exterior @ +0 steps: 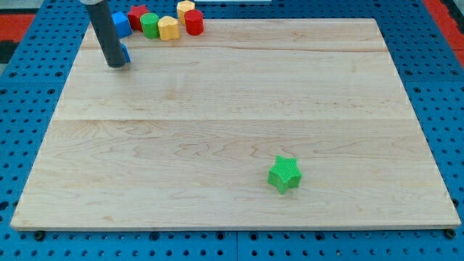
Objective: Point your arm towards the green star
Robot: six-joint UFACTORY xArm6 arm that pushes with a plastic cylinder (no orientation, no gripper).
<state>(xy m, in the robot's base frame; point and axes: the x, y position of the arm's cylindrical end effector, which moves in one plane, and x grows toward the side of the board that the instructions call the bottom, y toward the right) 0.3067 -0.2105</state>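
Green star point(284, 175) sits alone, lower right of the wooden worktop point(217, 130), nothing near it. No claw on this rig, so no open or closed state to report. My tip point(116, 65) stands far off at the view's top left, touching a small blue block point(125, 52), beside the red, green, yellow cluster point(167, 22). Judged barely begun: the whole diagonal crossing remains.

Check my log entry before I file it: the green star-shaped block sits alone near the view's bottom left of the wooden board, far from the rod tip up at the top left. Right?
One detail is off. The camera view shows the green star-shaped block alone near the bottom right of the wooden board, not the bottom left. The rest holds: my tip is far away at the top left.
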